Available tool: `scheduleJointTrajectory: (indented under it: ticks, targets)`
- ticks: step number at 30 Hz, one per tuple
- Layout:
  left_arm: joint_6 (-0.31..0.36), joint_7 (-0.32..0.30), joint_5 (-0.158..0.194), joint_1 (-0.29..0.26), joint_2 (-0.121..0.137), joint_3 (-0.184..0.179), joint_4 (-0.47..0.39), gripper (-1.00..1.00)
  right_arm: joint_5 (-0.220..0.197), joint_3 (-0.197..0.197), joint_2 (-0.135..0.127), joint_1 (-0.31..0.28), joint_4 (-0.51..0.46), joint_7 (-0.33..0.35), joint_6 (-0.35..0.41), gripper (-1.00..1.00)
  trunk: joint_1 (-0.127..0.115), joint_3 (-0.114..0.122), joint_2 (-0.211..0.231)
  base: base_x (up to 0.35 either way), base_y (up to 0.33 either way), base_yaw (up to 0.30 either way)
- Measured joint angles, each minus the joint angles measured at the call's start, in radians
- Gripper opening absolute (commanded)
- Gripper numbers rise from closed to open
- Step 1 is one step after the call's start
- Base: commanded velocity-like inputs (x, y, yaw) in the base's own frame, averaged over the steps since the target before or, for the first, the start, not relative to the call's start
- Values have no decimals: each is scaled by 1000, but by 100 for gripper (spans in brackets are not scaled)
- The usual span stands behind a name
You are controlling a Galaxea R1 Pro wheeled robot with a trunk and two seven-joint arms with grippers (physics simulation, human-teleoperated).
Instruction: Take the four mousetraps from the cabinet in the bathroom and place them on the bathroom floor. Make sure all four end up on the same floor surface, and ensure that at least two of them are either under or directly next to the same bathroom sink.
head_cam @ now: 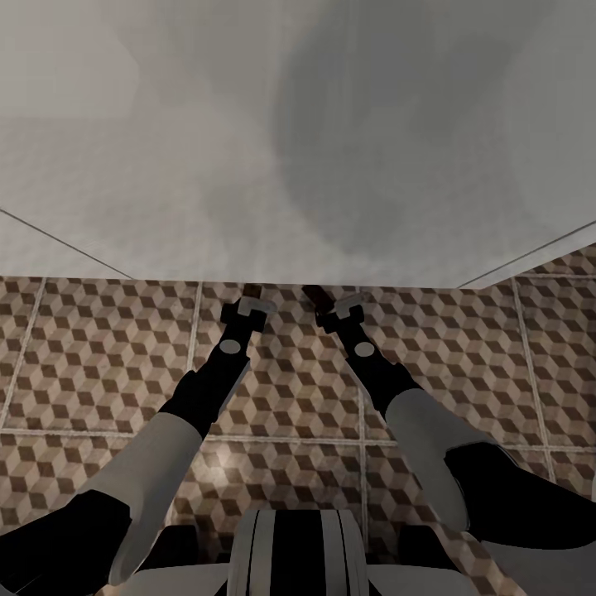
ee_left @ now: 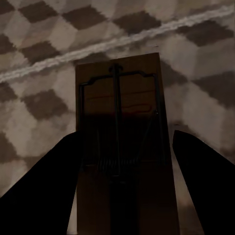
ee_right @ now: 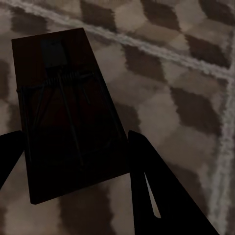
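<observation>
Arms outstretched, each claw gripping mousetrap.

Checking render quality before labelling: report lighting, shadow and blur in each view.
Head view: the pale surface above the floor is hazy, carrying a large soft shadow. Left wrist view: the mousetrap is dim but its wire readable. Right wrist view: the other mousetrap is nearly black, the tiles blurred.

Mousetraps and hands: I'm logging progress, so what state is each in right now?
Left hand: shut on a mousetrap, held above the bathroom floor.
Right hand: shut on a second mousetrap, also held above the tiles.
Both mousetraps: not yet set down.
</observation>
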Motion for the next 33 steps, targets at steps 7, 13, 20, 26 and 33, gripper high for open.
scheduleJointTrajectory:
  ticks: [7, 13, 20, 26, 33]
  targets:
    - [0, 0, 0, 0, 0, 1, 27, -100, 0, 1, 0, 0, 0, 0, -3, -100, 0, 0, 0, 0, 0, 0]
    - [0, 0, 0, 0, -1, 1, 36, -100, 0, 4, 0, 0, 0, 0, -5, -100, 0, 0, 0, 0, 0, 0]
    - [0, 0, 1, 0, -3, 1, 39, -100, 0, 7, 0, 0, 0, 0, -10, -100, 0, 0, 0, 0, 0, 0]
    - [-1, 0, 1, 0, -6, 1, 43, -100, 1, 7, 0, 0, 0, 0, -31, -100, 0, 0, 0, 0, 0, 0]
    - [-2, 0, 1, 0, -7, 1, 43, -100, 1, 7, 0, 0, 0, 0, -32, -100, 0, 0, 0, 0, 0, 0]
